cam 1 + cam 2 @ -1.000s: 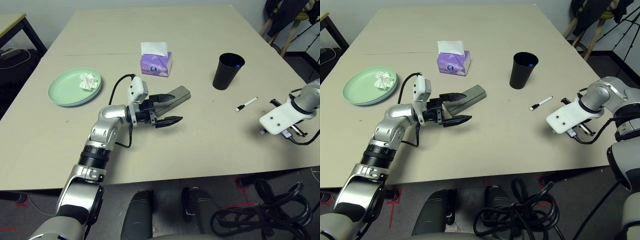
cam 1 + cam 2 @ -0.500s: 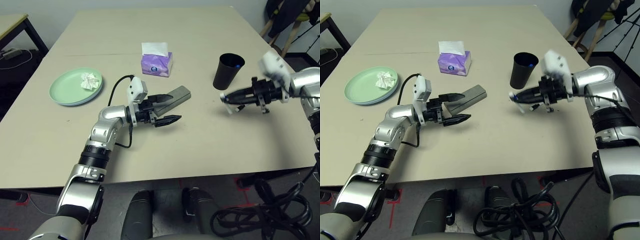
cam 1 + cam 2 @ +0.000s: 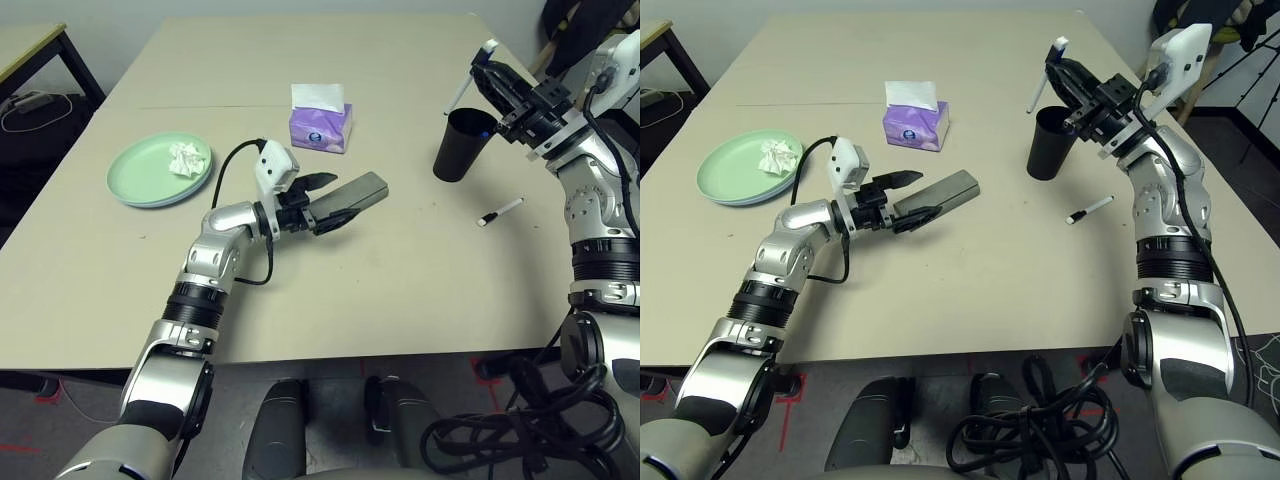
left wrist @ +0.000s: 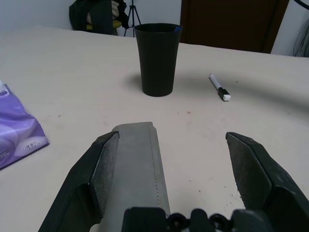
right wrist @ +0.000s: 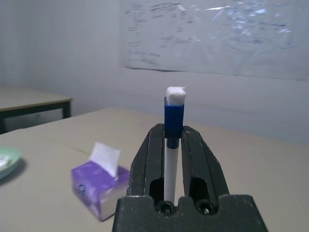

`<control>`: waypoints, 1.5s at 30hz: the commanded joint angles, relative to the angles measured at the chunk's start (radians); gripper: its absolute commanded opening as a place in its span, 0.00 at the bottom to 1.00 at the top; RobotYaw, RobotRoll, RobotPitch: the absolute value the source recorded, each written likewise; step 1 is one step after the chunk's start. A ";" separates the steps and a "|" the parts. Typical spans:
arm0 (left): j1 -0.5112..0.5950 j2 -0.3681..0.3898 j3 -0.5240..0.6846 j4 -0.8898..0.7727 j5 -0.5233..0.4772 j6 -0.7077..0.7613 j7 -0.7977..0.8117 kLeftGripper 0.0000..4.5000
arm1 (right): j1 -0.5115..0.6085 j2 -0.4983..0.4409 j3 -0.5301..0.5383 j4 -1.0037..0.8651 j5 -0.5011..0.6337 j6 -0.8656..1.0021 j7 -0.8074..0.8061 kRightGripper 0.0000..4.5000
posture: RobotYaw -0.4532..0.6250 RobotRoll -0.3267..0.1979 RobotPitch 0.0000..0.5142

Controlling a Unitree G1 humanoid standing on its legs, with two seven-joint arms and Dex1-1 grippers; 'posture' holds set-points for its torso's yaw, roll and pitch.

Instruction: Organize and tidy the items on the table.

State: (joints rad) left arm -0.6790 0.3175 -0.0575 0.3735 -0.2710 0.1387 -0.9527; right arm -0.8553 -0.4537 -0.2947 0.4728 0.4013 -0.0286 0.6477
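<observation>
Left claw: the left claw (image 4: 172, 135) was open, its 2 black fingers spread wide, low over the counter (image 3: 290, 310).
Glasses case: the grey oblong glasses case (image 4: 137, 169) lay on the counter by those 2 fingers, nearer 1 of them, with no grip closed on it; whether it touched that finger I could not tell.
Right claw: the right claw (image 5: 174, 133) was closed on a slim white pen with a blue band and a white end (image 5: 171, 169), pinched between its 2 black fingers.
Held pen: it was raised off the counter at a steep tilt, near the black cup.
Cup: the tall black cup (image 4: 157, 60) stood upright on the counter, with a small blue thing (image 4: 178, 29) at its rim.
Loose pen: a thin white pen with a black cap (image 3: 501, 211) lay flat on the counter near the cup, on the robot's right side.
Plates: a pale green round plate (image 3: 140, 170) sat on top of a pale blue round plate (image 3: 155, 205), on the robot's left side.
Tissue: the crumpled white tissue (image 3: 186, 159) rested on the green plate.
Box: a purple tissue box (image 3: 320, 130) with 1 white sheet sticking up stood between the plates and the cup, beyond the glasses case.
</observation>
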 commanded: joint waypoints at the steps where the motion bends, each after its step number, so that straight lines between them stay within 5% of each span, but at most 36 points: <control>1: -0.013 -0.013 0.010 0.002 -0.014 -0.005 0.003 1.00 | -0.024 -0.007 -0.019 0.040 -0.053 0.006 -0.141 0.07 | 0.46 0.62 0.20; 9: -0.008 -0.016 0.021 -0.019 -0.039 0.016 -0.012 1.00 | -0.020 -0.010 0.017 0.069 -0.131 0.127 -0.302 0.07 | 0.46 0.62 0.20; 36: -0.007 -0.005 0.020 -0.025 -0.030 0.021 -0.018 1.00 | -0.132 0.006 0.058 0.213 -0.156 0.123 -0.256 0.07 | 0.47 0.62 0.20; 45: -0.008 -0.003 0.019 -0.023 -0.029 0.022 -0.016 1.00 | -0.136 0.010 0.056 0.200 -0.139 0.126 -0.190 0.79 | 0.47 0.62 0.20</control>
State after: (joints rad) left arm -0.6878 0.3108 -0.0375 0.3673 -0.2967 0.1541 -0.9671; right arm -0.9804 -0.4443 -0.2440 0.6751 0.2523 0.0971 0.4393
